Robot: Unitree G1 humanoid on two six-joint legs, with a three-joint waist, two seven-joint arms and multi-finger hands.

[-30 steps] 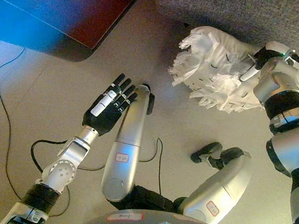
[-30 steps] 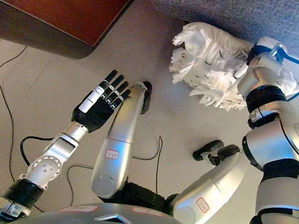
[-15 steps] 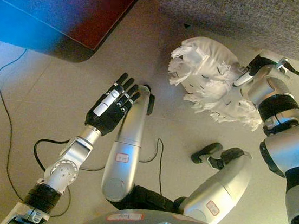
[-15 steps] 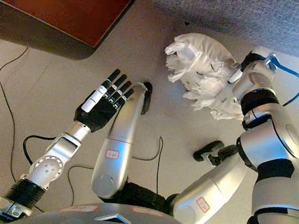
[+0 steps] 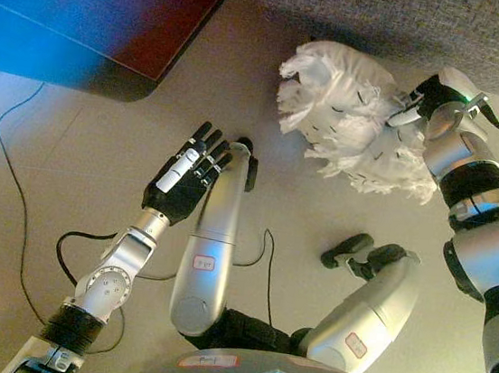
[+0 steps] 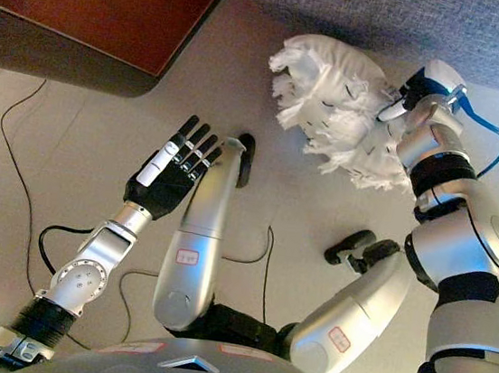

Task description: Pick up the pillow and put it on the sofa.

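The grey sofa [image 5: 415, 25] is seen along the top of the view, its front edge just above the work, and a dark red-brown table [image 5: 98, 13] fills the upper left, both standing on the pale floor [image 5: 70, 164]. Below the sofa's edge the white fringed pillow [image 5: 354, 117] is held clear of the floor; against the pictures of a second ago it has hardly moved, and its top still lies close under the sofa front. The right hand [image 5: 424, 103] is pressed into the pillow's right side, and a grip on the cloth is judged from the way the pillow hangs from it, though the fingers themselves are buried in the fringe and how far they are curled cannot be told. The left hand [image 5: 185, 179] is kept idle over the floor at centre left, fingers straight and spread, holding nothing, much where it was before. The pick-up is therefore judged done; what is left is a further lift over the sofa's edge and a release onto the seat.
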